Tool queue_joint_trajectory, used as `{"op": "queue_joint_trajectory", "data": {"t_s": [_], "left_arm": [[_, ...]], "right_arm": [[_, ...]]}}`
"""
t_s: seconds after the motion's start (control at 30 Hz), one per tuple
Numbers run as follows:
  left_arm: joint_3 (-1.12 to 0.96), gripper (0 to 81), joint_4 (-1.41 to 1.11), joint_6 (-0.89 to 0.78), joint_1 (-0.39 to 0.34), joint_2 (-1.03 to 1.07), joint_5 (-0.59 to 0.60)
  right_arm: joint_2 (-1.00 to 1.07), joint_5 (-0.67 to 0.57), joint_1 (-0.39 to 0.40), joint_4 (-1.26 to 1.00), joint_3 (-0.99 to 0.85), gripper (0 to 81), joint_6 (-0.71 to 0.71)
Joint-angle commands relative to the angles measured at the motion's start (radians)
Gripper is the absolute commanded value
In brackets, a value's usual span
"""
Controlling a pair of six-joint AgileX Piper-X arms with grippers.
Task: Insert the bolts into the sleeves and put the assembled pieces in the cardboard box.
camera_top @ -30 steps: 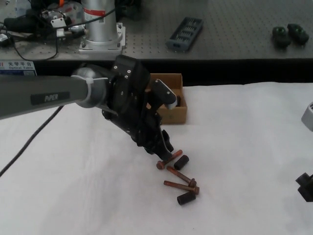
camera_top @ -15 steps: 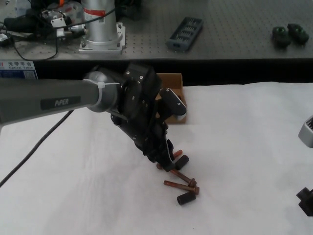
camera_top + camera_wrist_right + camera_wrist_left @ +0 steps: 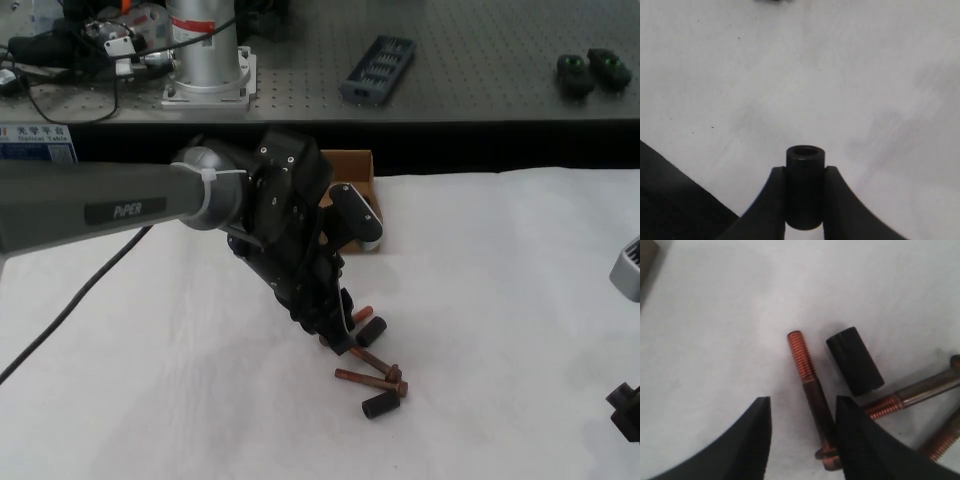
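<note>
**Left gripper straddles a bolt, head end first**

High view: the left gripper (image 3: 338, 318) is down on the white cloth (image 3: 500, 280), at the box side of the little pile of copper-coloured threaded bolts (image 3: 370, 378) and short black cylindrical sleeves (image 3: 380, 405). The brown cardboard box (image 3: 352, 165) sits behind it.

Left wrist view: the fingers (image 3: 750, 440) stand moderately apart with one bolt (image 3: 812, 390) between them. Its flanged head is tucked against one finger and its threaded tip points out and away. The long axis runs along the fingers, so a squeeze should cross the shank near the head. A loose sleeve (image 3: 855, 360) lies just beside the thread.

Right wrist view: the right gripper (image 3: 805, 172) clamps a held sleeve (image 3: 805, 187), bore facing outward, over bare cloth. The left arm is plainly the nearer one.
</note>
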Motion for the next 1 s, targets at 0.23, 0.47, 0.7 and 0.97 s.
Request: {"op": "queue_joint_trajectory", "data": {"t_s": [0.23,0.47,0.7,0.97], "left_arm": [[-0.004,30.5,0.009,0.007,-0.001,0.043,-0.010],[-0.004,28.6,0.017,0.002,-0.001,0.063,-0.054],[-0.004,10.4,0.059,0.027,-0.001,0.063,-0.110],[-0.008,0.6,0.061,0.112,-0.001,0.054,-0.261]], "right_arm": [[-0.008,-0.018,-0.006,-0.005,-0.002,2.8,-0.006],[-0.008,-0.018,-0.006,-0.009,-0.002,2.8,-0.006],[-0.008,-0.018,-0.006,-0.009,-0.002,2.8,-0.006],[-0.008,-0.018,-0.006,-0.009,-0.002,2.8,-0.006]]}}
